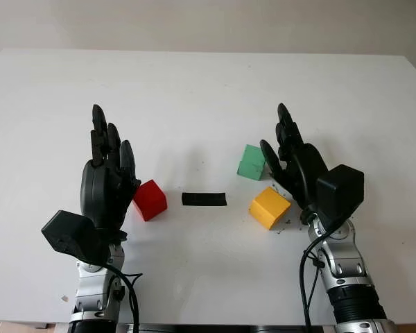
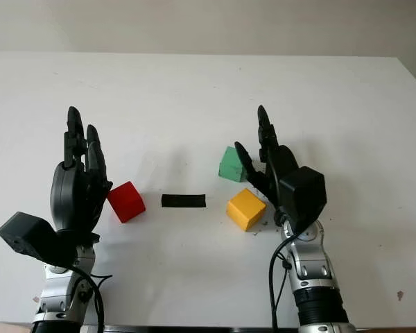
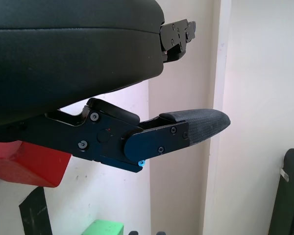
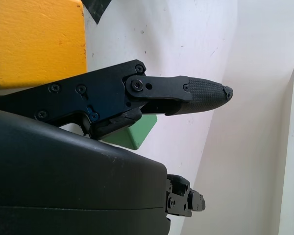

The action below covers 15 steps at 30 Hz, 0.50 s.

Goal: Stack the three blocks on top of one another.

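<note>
Red block (image 1: pixel 150 200) beside open left robot hand (image 1: pixel 109 170), yellow block (image 1: pixel 269 207), green block (image 1: pixel 251 161) beside open right robot hand (image 1: pixel 295 166)

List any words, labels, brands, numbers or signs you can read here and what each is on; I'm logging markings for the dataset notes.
There is no readable text.
red block: plain faces.
yellow block: plain faces.
green block: plain faces.
black strip on the white table: no print.
left hand and right hand, both open beside the blocks: no logo or label.
</note>
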Each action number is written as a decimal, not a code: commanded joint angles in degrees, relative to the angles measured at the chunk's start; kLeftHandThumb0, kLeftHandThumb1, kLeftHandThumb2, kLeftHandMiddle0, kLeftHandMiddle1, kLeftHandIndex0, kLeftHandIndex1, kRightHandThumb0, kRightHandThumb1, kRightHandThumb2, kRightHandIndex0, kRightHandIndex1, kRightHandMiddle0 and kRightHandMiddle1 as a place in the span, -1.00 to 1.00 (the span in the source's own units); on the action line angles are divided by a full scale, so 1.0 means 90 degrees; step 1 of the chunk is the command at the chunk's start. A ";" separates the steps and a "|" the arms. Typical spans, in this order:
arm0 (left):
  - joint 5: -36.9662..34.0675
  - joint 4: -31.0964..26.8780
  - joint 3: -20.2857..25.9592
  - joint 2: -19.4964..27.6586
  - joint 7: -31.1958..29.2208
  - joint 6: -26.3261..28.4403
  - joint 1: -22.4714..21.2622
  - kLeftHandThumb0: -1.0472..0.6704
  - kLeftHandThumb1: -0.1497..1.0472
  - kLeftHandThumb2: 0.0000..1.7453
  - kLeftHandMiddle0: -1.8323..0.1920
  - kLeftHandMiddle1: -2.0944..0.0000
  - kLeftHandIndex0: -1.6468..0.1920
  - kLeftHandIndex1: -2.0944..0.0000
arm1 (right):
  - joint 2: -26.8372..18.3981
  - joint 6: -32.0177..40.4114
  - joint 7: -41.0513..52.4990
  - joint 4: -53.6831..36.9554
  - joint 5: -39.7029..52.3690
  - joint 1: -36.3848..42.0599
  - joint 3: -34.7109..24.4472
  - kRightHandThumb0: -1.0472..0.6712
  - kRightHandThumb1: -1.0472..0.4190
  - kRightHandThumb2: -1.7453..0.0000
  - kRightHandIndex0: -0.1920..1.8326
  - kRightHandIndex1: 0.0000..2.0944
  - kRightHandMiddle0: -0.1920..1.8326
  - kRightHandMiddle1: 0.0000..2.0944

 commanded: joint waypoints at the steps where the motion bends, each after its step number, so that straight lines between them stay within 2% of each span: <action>1: 0.0033 0.0002 -0.0008 -0.0013 -0.0003 -0.0085 0.0021 -0.59 1.00 -0.29 1.00 1.00 1.00 0.98 | -0.0011 -0.0019 0.0023 -0.0059 0.0028 0.0045 -0.0025 -0.67 -1.00 0.51 -0.93 -0.95 -0.89 -0.95; 11: 0.0017 0.0058 0.0002 0.0030 -0.0016 -0.0018 -0.0085 -0.60 1.00 -0.30 1.00 1.00 1.00 0.99 | -0.0041 0.0040 0.0019 -0.0069 0.0043 -0.0039 -0.0067 -0.67 -1.00 0.52 -0.94 -0.95 -0.89 -0.95; 15: -0.0061 -0.0443 0.0193 0.0475 -0.0201 0.0273 -0.0113 -0.58 1.00 -0.37 0.98 0.97 0.98 0.97 | -0.0157 -0.0105 0.0105 -0.0103 0.0030 -0.0128 -0.0097 -0.65 -1.00 0.51 -0.94 -0.95 -0.89 -0.95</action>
